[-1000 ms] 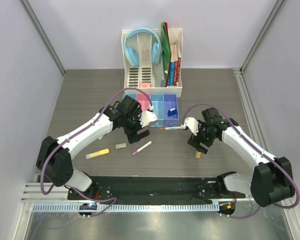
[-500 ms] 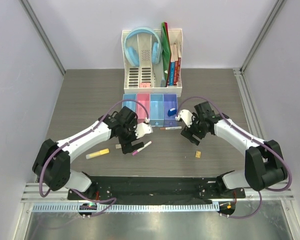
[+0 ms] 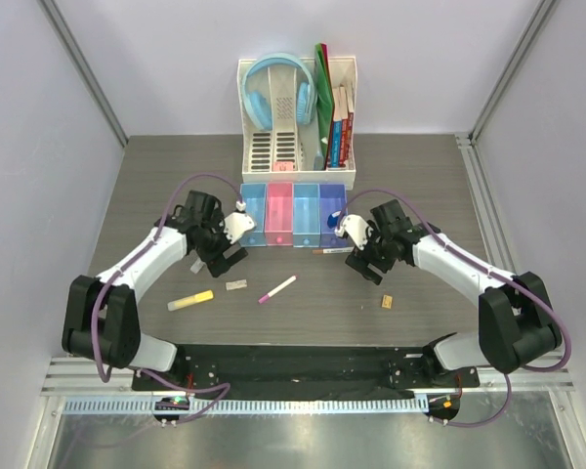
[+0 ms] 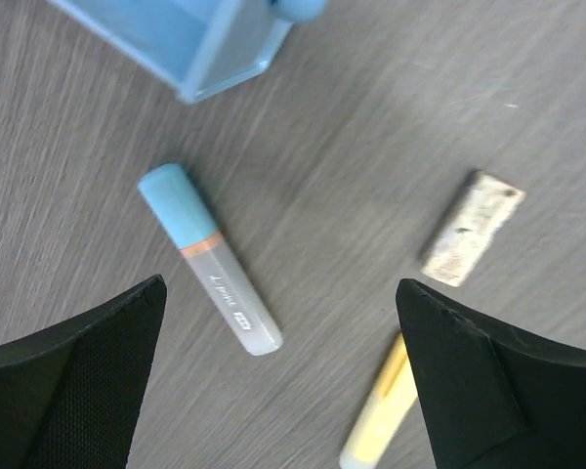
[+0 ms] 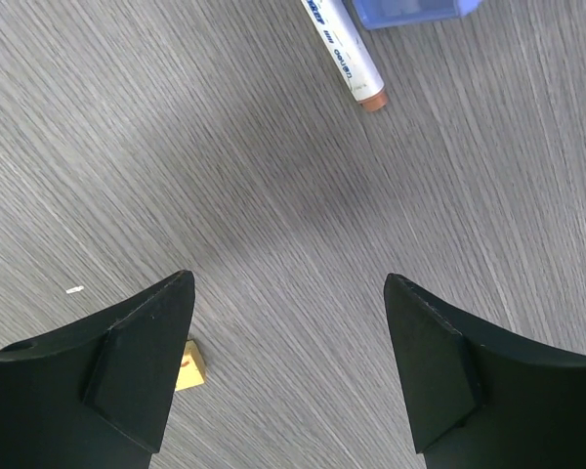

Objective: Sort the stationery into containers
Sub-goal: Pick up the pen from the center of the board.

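You see: table (image 5: 273, 195) grey wood-grain, matt; bins (image 3: 280, 215) translucent glossy plastic; grey block (image 4: 471, 228) rough, speckled; blue-capped tube (image 4: 210, 259) smooth frosted plastic; left claw (image 4: 280, 285) fingers (image 4: 68, 381) matt black, faintly textured.

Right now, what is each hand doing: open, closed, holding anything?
Left hand: open, holding nothing.
Right hand: open, holding nothing.
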Tool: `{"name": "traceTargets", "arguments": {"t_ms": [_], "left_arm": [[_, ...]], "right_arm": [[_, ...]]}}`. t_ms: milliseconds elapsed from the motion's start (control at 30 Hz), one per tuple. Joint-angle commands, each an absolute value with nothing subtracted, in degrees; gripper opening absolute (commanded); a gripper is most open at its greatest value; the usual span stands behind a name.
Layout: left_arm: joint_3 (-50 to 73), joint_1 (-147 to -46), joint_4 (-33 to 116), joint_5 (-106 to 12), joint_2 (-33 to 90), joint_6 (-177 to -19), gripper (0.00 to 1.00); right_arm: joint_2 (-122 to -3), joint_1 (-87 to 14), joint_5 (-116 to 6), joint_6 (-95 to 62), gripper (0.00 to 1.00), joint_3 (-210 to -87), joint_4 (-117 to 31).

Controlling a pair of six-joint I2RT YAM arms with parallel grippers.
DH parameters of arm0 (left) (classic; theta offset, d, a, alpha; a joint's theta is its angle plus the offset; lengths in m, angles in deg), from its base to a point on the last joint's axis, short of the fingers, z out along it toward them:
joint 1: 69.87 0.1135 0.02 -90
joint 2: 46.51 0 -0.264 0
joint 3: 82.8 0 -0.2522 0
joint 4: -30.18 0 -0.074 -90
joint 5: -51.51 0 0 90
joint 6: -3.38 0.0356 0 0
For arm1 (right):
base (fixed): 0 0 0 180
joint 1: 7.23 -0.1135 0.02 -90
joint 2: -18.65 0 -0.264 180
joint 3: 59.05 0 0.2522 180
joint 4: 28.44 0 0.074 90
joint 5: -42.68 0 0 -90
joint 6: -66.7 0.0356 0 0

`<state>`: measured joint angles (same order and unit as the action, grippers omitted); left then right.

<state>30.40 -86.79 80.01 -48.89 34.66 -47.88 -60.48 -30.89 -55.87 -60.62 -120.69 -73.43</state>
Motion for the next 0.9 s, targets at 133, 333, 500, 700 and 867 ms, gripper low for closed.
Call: {"name": "traceTargets", "arguments": {"t_ms": [133,333,500,700,867], "left_arm": [[27.81,-80.25,74.44,-51.68,41.90,-44.79,1.00],[28.07,-77.52,72.33,-51.41,45.16,-44.52,1.00],[27.54,-75.58,72.32,-51.85,47.44,-44.44,0.83],[27.54,-75.05,73.20,-53.08,49.02,-44.35,0.49],[26.75,-75.05,75.66,-54.58,51.05,-44.00,0.14]], "right_arm": [[-55.97,-32.45,-56.55,-58.89,0.83,-123.17,-74.19],[-52.29,-33.24,-57.42,-58.46,0.83,-124.14,-76.56],[-51.05,-36.49,-57.78,-57.58,0.84,-125.63,-78.32],[-50.17,-41.42,-56.28,-55.29,0.84,-127.30,-78.86],[-49.91,-42.38,-55.14,-54.50,0.84,-127.75,-78.77]]}}
